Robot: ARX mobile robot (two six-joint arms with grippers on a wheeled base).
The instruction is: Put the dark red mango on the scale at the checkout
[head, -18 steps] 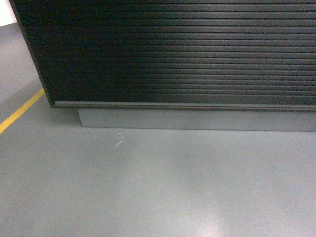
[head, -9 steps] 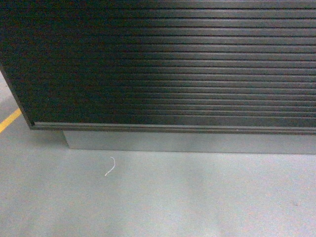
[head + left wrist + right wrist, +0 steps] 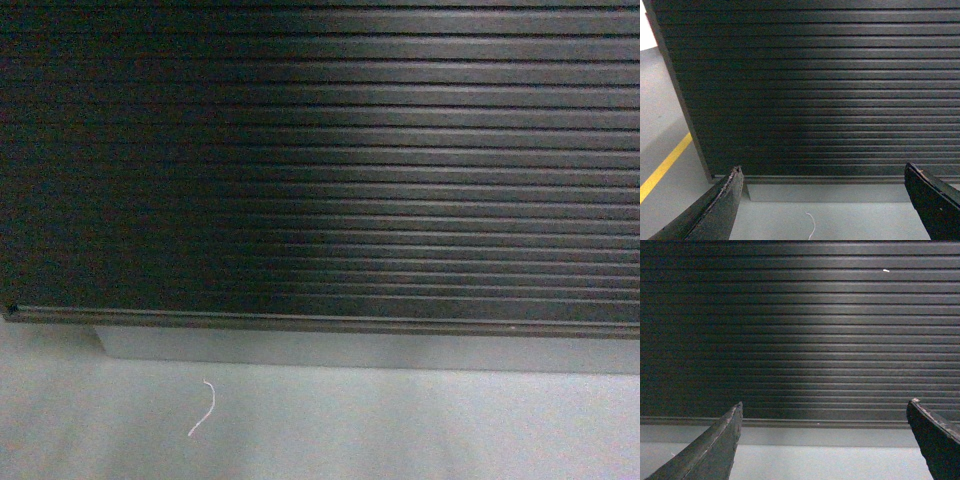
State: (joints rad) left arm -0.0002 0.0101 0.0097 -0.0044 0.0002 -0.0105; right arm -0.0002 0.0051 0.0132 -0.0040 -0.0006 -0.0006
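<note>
Closer now: since half a second ago the checkout (image 3: 330,160) front has grown to fill nearly your whole head view, and its lower left corner has slid to the frame edge. The white curl of string (image 3: 203,410) on the floor (image 3: 420,430) has dropped lower in view.

Left wrist view gives you what the head view lacks: the counter's left side, a yellow floor line (image 3: 662,167) beside it, and the left gripper (image 3: 822,200), fingers spread wide with nothing between them. The string shows there too, just below the grey plinth (image 3: 840,192).

Right wrist view: ribbed slats only, plinth strip beneath, and the right gripper (image 3: 822,440), likewise splayed and empty. One small white fleck (image 3: 886,271) sits on an upper slat; you cannot tell what it is.

Hidden: the counter top is cut off above every frame, so neither the scale nor the dark red mango can be seen from any camera. Only fingertips of each gripper show; the rest is below frame.
</note>
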